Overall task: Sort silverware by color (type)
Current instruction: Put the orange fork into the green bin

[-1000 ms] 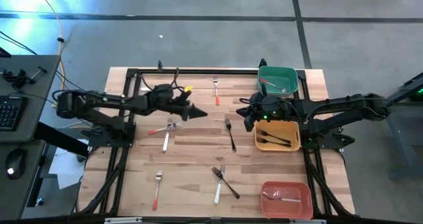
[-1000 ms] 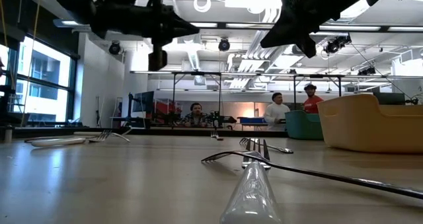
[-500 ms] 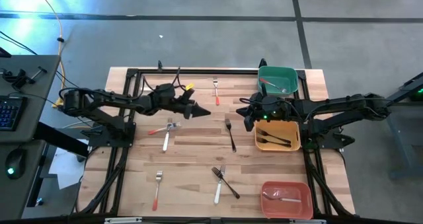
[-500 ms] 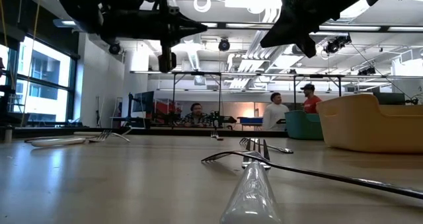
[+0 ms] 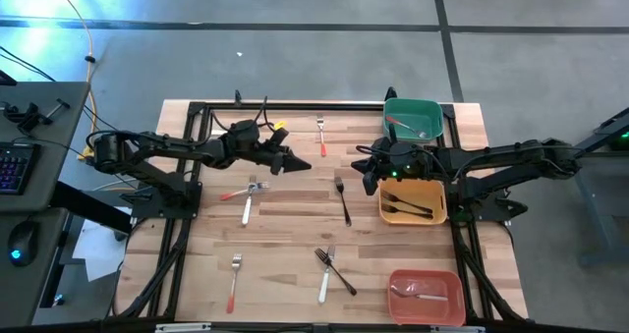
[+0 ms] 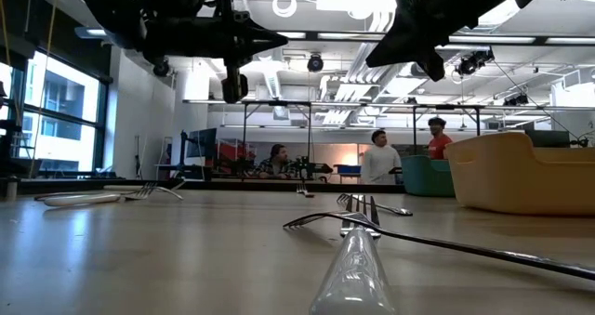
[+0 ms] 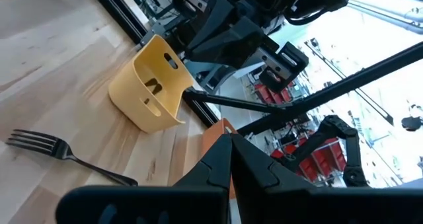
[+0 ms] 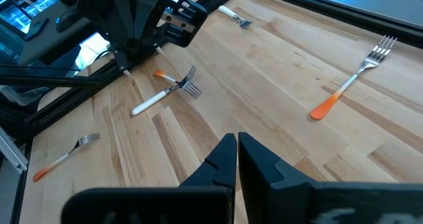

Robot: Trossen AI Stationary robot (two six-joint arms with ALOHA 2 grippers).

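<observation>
Silverware (image 5: 343, 199): seven pieces loose on surface (image 5: 285, 264), others already in bins. Left claw (image 5: 300, 165) and right claw (image 5: 360, 169): both pinched closed, empty, above surface. Risk: crossed forks (image 5: 331, 269) may snag together, mixing colours.

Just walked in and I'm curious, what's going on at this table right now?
A two-armed robot is sorting forks by handle colour into bins. Neither claw holds anything: the left claw is shut and hovers above the table's far middle, and the right claw is shut beside the yellow bin, which holds black-handled forks. The green bin and red bin have one piece each. Several forks lie loose, among them a black-handled fork between the claws.
</observation>
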